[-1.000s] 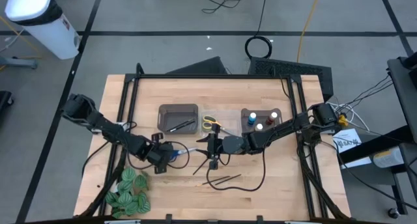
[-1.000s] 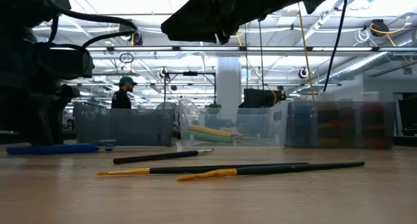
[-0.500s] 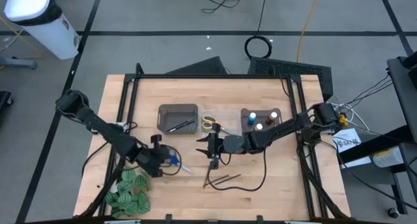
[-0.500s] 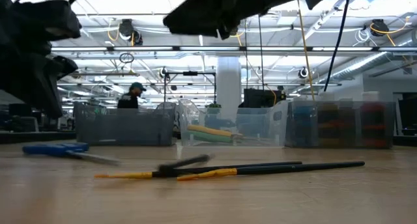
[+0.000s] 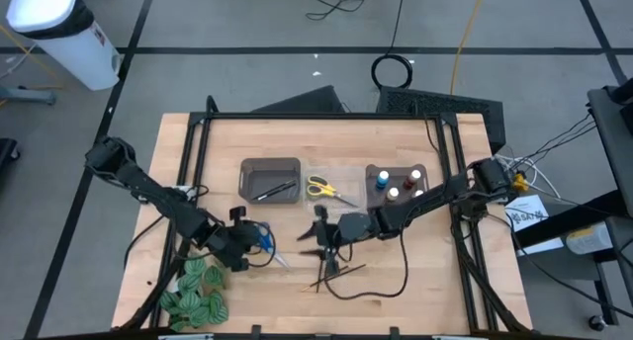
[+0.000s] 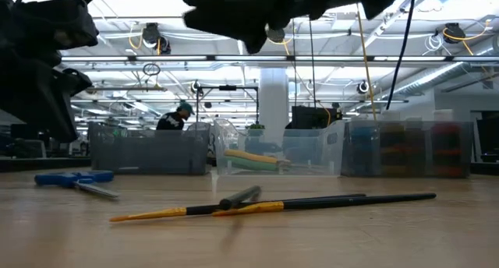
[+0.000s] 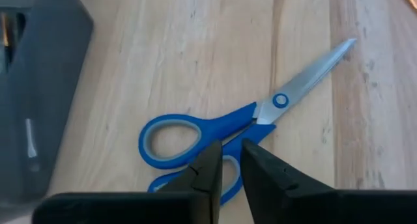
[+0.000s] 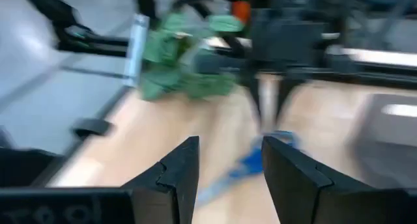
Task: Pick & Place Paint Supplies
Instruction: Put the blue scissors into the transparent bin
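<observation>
Blue-handled scissors (image 7: 215, 136) lie flat on the wooden table, also seen in the low view (image 6: 74, 178). My left gripper (image 7: 231, 167) hangs just above their handle loops, its fingers a narrow gap apart and touching nothing. My right gripper (image 8: 229, 172) stands open over the table's middle (image 5: 316, 233), with nothing between its fingers. Thin dark paintbrushes (image 6: 273, 204) with yellow ends lie crossed on the table below it (image 5: 331, 271). Yellow scissors (image 5: 318, 189) lie in a clear bin. Small paint bottles (image 5: 396, 185) stand in another bin.
A grey bin (image 5: 271, 179) with brushes in it sits at the far middle, beside the clear bins. A green leafy bunch (image 5: 193, 291) lies at the near left corner. A black cable (image 5: 381, 281) loops over the table near the brushes. A person (image 6: 183, 116) stands far behind the table.
My left gripper has risen, leaving the blue scissors flat on the table with their blades swung toward the near edge. One dark brush has swung round and now lies across the other brushes. My right gripper has tipped and shifted slightly toward the near edge.
</observation>
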Controlling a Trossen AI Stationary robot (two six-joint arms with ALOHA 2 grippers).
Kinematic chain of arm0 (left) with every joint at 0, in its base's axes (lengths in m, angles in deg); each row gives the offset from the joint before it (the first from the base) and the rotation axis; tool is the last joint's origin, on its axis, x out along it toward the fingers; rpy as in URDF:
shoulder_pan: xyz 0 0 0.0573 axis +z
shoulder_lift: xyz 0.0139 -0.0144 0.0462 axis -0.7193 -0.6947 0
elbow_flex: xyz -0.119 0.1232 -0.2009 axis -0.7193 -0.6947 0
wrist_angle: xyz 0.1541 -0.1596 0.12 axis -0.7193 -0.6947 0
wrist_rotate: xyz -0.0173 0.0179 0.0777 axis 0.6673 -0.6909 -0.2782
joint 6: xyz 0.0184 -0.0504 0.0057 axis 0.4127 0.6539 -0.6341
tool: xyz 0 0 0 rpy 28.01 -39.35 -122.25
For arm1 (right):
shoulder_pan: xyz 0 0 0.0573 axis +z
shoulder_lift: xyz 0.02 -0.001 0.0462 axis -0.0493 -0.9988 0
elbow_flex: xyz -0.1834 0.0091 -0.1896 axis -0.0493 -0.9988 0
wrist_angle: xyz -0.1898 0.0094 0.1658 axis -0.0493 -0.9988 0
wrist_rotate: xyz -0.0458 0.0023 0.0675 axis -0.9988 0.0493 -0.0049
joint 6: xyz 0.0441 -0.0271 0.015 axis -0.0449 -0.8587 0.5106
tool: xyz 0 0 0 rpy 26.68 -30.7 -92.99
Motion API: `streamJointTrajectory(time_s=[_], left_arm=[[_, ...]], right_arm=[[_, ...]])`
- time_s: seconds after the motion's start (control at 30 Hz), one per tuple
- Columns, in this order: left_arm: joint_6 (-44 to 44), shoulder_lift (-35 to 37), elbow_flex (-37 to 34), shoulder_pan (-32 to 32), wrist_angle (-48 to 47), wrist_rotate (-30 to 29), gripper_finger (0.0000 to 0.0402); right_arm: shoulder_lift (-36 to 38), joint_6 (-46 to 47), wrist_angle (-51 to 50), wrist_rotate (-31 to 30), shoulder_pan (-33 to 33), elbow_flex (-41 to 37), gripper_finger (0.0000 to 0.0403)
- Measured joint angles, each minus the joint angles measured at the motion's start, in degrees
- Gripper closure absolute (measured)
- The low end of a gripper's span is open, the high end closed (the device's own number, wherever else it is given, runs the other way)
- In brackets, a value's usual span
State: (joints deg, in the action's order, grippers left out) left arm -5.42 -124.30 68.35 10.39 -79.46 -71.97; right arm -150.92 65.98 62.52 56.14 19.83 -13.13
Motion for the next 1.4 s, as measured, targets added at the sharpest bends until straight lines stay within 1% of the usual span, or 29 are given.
streamJointTrajectory(time_s=[0.07,0.13,0.23,0.37,0.43,0.53,0.63,0.7,0.83,0.97,1.1,1.27,1.4], left_arm=[[0.96,-0.7,0.02,-0.01,0.03,0.1,0.0328],[1.41,-1.49,0.02,0.01,0.22,0.13,0.0325],[1.01,-2.3,0.04,0.05,0.57,0.18,0.0328],[-2.63,-2.31,0.11,0.69,1.54,0.22,0.0337],[-3.99,-2.14,0.11,1.27,2.94,-0.97,0.0344],[-7.4,-1.13,0.13,1.89,6.01,-2.68,0.0357],[-11.09,-0.66,0.2,2.86,8.45,-2.38,0.0369],[-12.48,-0.45,0.2,3.32,9.86,-2.38,0.0377],[-14.01,-0.28,0.18,4.25,11.36,-2.26,0.0392],[-14.93,-0.17,0.17,5.31,13.43,-2.28,0.0396],[-14.97,-0.17,0.17,6.16,16.2,-2.28,0.0378],[-17.47,-0.17,0.17,7.27,18.89,-2.26,0.0356],[-19.6,-0.17,0.17,8.4,21.88,-2.25,0.0354]], right_arm=[[-3.2,3.48,2.03,0.65,0.62,0.55,0.0256],[-6.8,5.8,-0.44,0.81,0.95,2.6,0.0265],[-11.71,5.8,-5.58,2.73,0.98,7.61,0.0282],[-17.56,5.71,-9.22,6.44,0.72,15.35,0.0312],[-20.27,5.54,-12.22,7.93,0.39,18.22,0.0332],[-23.02,5.89,-12.91,11.36,-0.61,20.89,0.0365],[-24.49,6.22,-12.14,14.25,-1.35,22.49,0.0395],[-25.08,6.82,-12.7,15.65,-1.61,22.45,0.0397],[-25.44,8.87,-16.52,15.86,-2.22,22.36,0.0392],[-25.27,9.36,-19.44,16.62,-2.48,22.36,0.0401],[-25.18,8.94,-17.96,16.78,-1.87,22.36,0.04],[-25.11,4.38,-11.2,15.81,-0.72,22.36,0.04],[-25.8,4.02,-12.28,15.15,-1.53,22.35,0.0402]])
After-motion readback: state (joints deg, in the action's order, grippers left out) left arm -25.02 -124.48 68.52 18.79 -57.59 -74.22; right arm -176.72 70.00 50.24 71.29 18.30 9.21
